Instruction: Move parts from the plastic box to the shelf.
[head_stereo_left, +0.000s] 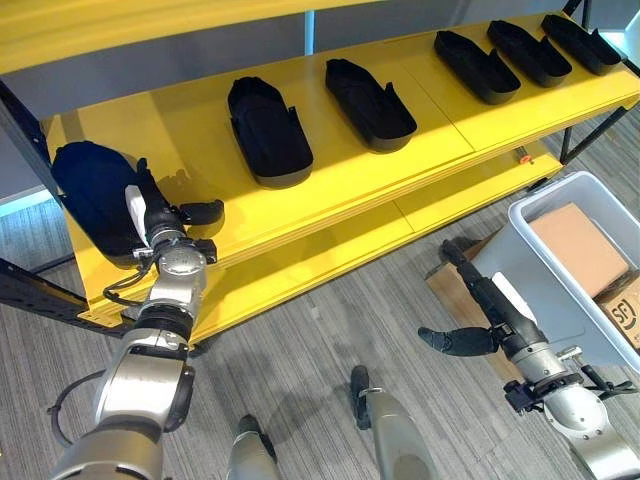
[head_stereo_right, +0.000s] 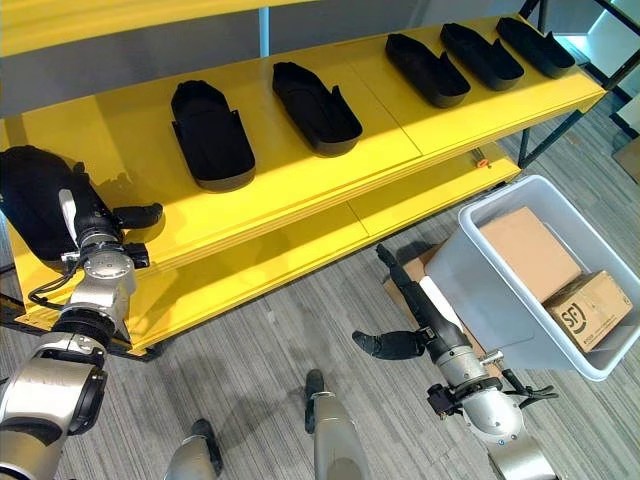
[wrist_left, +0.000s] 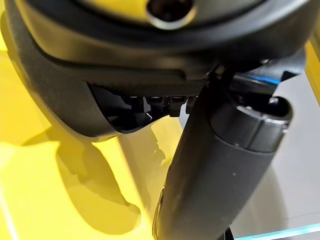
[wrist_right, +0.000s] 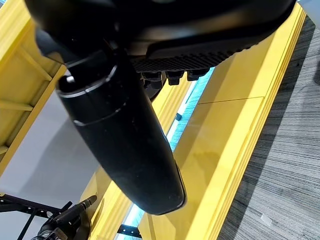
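Several black moulded parts lie in a row on the yellow shelf (head_stereo_left: 400, 150), among them one part (head_stereo_left: 268, 132) left of the middle and another (head_stereo_left: 370, 102) beside it. A further black part (head_stereo_left: 92, 190) rests at the shelf's far left end. My left hand (head_stereo_left: 152, 212) lies against that part's right side, fingers straight and thumb (wrist_left: 215, 165) spread out over the shelf board. My right hand (head_stereo_left: 490, 305) hovers open above the floor, just left of the grey plastic box (head_stereo_left: 530, 275), holding nothing.
Inside the plastic box are cardboard cartons (head_stereo_right: 530, 250). A lower yellow shelf board (head_stereo_left: 440, 205) juts out beneath the upper one, and a black frame post (head_stereo_left: 25, 285) stands at the left. Grey plank floor (head_stereo_left: 320, 340) spreads between shelf and box.
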